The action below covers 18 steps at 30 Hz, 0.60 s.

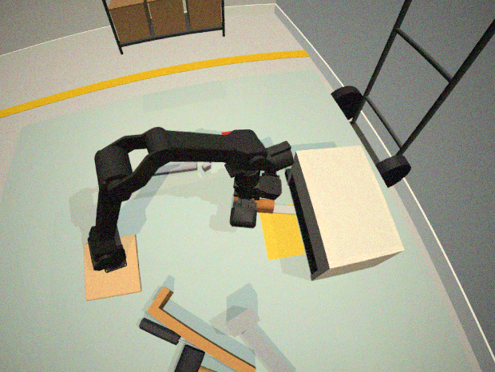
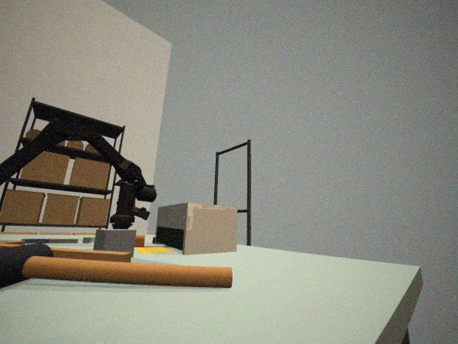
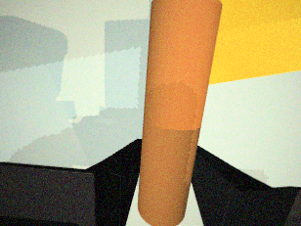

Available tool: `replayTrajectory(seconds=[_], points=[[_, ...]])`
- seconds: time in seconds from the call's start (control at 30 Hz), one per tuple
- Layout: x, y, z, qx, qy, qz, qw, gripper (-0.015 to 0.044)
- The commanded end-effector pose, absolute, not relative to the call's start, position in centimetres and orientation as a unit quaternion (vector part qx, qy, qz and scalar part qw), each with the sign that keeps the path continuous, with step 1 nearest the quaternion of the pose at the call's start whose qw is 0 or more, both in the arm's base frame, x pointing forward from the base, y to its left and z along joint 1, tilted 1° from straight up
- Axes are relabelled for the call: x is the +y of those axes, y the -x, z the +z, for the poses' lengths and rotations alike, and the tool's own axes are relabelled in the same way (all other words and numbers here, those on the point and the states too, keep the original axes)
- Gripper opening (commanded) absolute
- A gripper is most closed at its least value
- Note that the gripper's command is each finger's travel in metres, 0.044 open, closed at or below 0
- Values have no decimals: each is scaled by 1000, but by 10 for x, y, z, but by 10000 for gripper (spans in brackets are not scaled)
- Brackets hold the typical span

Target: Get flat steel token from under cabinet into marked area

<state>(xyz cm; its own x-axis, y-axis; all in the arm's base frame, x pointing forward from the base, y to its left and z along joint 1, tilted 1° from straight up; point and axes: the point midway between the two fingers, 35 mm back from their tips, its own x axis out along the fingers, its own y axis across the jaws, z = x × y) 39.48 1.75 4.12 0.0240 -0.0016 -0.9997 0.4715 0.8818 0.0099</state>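
The pincer is clenching the orange handle of a tool, its fingers pressing the grip from both sides just in front of the cabinet. From that handle a pale shank is running toward the cabinet and disappearing at its dark front edge, so the tool's far end is probably reaching beneath the cabinet. The steel token is not showing in any view; going by the task, it is lying under the cabinet, which puts it on the cabinet side of the pincer, roughly where the shank is pointing. The tool's long axis is running nearly square to the cabinet's front, and the coming move is likely turning on that line: getting the tip behind the token, then drawing back away from the cabinet. The yellow marked area is lying in front of the cabinet, to one side of the shank, so a straight pull may be leaving the token beside the area; some sideways steering seems needed.

The top view is showing the shank entering at the cabinet's edge, which the wrist view is not; the wrist view is showing the fingers around the handle, which the top view is hiding beneath the pincer's body.
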Motion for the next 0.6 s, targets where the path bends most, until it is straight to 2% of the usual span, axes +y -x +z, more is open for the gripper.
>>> replayTrajectory(seconds=[0.0,0.57], points=[[9,-392,40,676,-170,-176,695,0],[-7,-384,40,676,-169,-177,695,0]])
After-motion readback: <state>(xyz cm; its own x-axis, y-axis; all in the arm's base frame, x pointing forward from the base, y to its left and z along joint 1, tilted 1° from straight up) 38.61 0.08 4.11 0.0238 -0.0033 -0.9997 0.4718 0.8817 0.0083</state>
